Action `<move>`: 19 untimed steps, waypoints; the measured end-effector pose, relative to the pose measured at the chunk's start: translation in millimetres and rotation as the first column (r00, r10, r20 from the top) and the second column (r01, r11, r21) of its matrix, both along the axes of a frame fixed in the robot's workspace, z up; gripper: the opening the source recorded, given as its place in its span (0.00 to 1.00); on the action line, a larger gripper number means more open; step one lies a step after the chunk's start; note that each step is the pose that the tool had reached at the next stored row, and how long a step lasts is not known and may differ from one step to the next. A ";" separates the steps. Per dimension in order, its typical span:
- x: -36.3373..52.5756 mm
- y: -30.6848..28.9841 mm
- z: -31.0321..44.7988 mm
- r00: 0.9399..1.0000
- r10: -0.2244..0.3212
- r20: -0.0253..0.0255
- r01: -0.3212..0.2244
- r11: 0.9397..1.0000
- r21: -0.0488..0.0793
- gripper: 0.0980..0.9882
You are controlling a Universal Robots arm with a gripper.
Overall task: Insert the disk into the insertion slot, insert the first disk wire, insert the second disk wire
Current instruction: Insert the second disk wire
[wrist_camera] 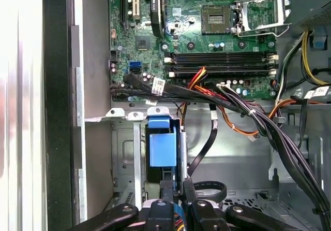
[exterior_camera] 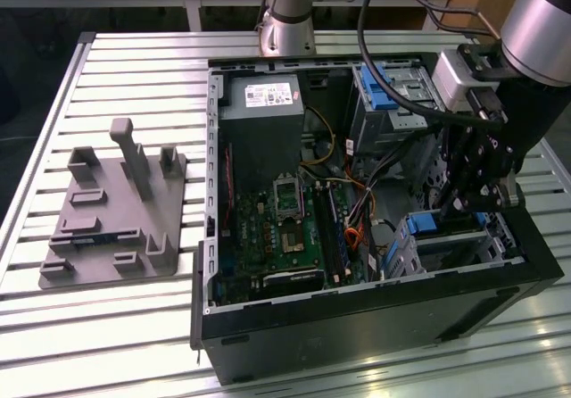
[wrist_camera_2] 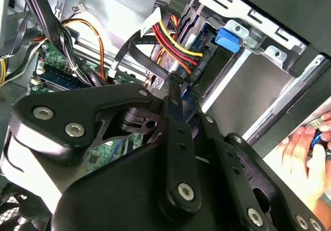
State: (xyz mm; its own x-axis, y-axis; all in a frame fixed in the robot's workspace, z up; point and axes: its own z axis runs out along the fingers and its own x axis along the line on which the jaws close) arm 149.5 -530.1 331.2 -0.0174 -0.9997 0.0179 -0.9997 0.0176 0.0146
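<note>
The disk sits in the insertion slot [exterior_camera: 459,248], the grey metal cage at the case's near corner on the exterior view's right. The disk's blue carrier [exterior_camera: 423,224] shows at its end, as a blue tab [wrist_camera: 162,148] and a blue clip [wrist_camera_2: 228,38] in the wrist views. My gripper [exterior_camera: 453,205] hangs right over that end. Its fingers [wrist_camera: 168,189] stand close together, shut on a black connector [wrist_camera_2: 178,78] of a disk wire with red, yellow and black leads [wrist_camera_2: 178,47], held against the disk's end. The cage wall [wrist_camera: 124,156] stands beside the disk.
The open case holds a green motherboard [exterior_camera: 285,228], a power supply [exterior_camera: 260,121] and a taller bay with a blue latch [exterior_camera: 393,95]. Black cable bundles [wrist_camera: 258,122] cross above the cage. A grey fixture [exterior_camera: 116,211] lies on the slatted table. A person's hand [wrist_camera_2: 302,153] is outside the case.
</note>
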 end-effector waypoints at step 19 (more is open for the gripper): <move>0.0 -0.7 -3.6 0.999 0.045 0.000 -0.045 0.999 0.000 0.11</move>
